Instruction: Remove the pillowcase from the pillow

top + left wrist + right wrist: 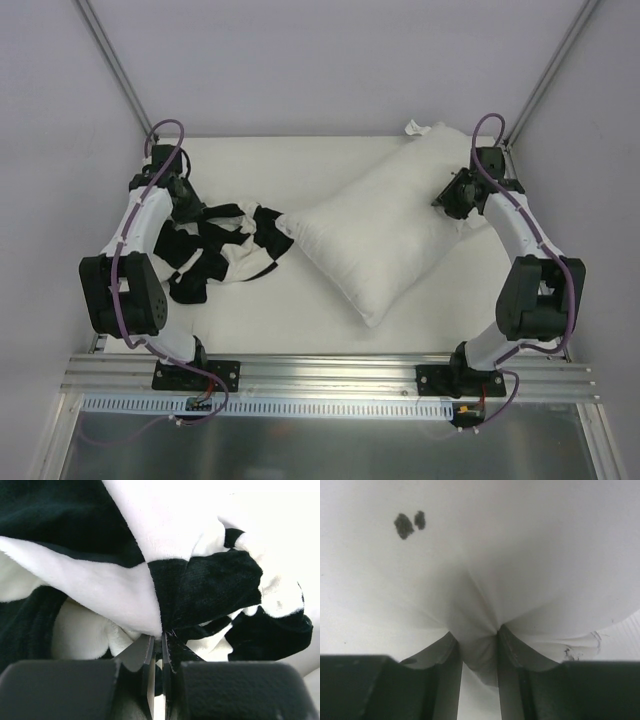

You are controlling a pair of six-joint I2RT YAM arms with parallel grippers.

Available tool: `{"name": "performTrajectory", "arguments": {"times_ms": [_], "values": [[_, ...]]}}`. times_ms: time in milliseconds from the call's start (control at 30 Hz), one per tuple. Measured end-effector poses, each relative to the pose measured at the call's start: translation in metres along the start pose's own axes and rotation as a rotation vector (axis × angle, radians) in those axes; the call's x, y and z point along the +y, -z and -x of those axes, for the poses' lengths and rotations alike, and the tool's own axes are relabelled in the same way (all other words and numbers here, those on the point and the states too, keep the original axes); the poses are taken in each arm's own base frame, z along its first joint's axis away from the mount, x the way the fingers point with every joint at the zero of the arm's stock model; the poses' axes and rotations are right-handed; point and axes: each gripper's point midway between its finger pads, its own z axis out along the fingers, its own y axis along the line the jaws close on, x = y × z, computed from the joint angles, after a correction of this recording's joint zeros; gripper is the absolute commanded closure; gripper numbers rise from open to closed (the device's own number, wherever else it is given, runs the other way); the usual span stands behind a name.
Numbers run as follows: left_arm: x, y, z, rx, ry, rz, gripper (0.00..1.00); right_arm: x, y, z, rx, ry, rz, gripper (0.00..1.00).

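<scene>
1. We see a white table top (300, 160), flat and matte, filling the middle of the top view.
2. We see pale grey walls (330, 60) closing it in at the back and on both sides.
3. We note two thin metal struts, a left strut (110, 65) and a right strut (565, 55), each running slantwise up from a back corner of the table top.
4. Along the near edge we find ribbed aluminium rails (330, 372) lying side to side.
5. Just below the rails we see a white perforated strip (330, 407).
6. Lowest in the view we see a shiny grey sheet (320, 450).
</scene>
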Motion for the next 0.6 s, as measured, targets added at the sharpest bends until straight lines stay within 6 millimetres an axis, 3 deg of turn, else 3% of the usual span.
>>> {"name": "performTrajectory", "arguments": {"times_ms": [100, 167, 233, 267, 300, 367, 600], "values": [[-0.001, 0.004, 0.001, -0.009, -0.022, -0.007, 1.0, 0.009, 0.004, 0.014, -0.007, 0.039, 0.001, 0.62], [-0.001, 0.008, 0.002, -0.015, -0.027, -0.013, 0.94, 0.014, 0.01, 0.022, -0.024, 0.062, 0.012, 0.55], [-0.004, 0.017, 0.004, -0.032, -0.038, -0.034, 0.44, 0.017, 0.018, 0.025, -0.041, 0.077, 0.027, 0.46], [-0.007, 0.023, 0.005, -0.041, -0.043, -0.058, 0.17, 0.018, 0.023, 0.026, -0.05, 0.082, 0.037, 0.31], [-0.011, 0.032, 0.007, -0.058, -0.047, -0.088, 0.01, 0.02, 0.031, 0.027, -0.064, 0.091, 0.05, 0.21], [-0.02, 0.049, 0.011, -0.084, -0.043, -0.144, 0.01, 0.023, 0.048, 0.029, -0.093, 0.094, 0.073, 0.01], [-0.049, 0.121, 0.024, -0.209, -0.079, -0.362, 0.01, 0.042, 0.129, 0.025, -0.229, 0.185, 0.167, 0.04]]}}
